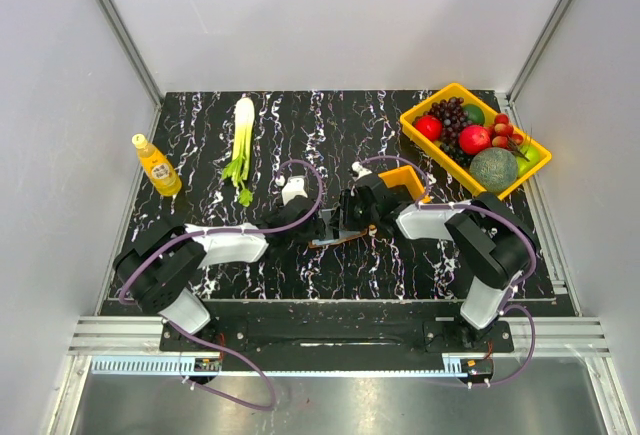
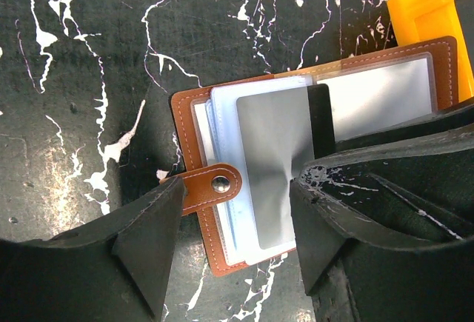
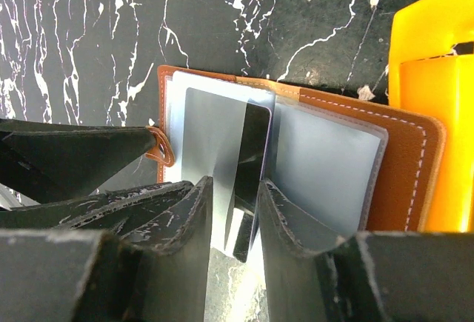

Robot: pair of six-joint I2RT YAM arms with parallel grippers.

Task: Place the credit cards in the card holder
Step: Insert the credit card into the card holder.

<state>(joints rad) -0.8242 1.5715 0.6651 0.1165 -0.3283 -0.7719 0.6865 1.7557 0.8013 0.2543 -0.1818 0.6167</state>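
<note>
Two claws: left claw [image 2: 237, 189] is let go and wide, over the snap strap [image 2: 215, 183]; right claw [image 3: 233, 189] is let go too, one of the cards [image 3: 222, 137] in its gap.
Holder [image 2: 189, 107]: open on the tabletop [image 1: 300, 125], between the claws, just beside the orange bin [image 2: 429, 18].
In holder: grey and pale blue cards, stacked.
Yellow tray [image 1: 425, 143]: apples [image 1: 474, 139], grapes [image 1: 450, 115], melon [image 1: 494, 169].
Writing: bottle [image 1: 157, 165] label too small to read.

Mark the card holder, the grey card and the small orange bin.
card holder [image 2: 184, 115]: left wrist view, brown leather border, upper left corner.
grey card [image 2: 270, 152]: left wrist view, middle of its face.
orange bin [image 2: 426, 11]: left wrist view, its near wall.
</note>
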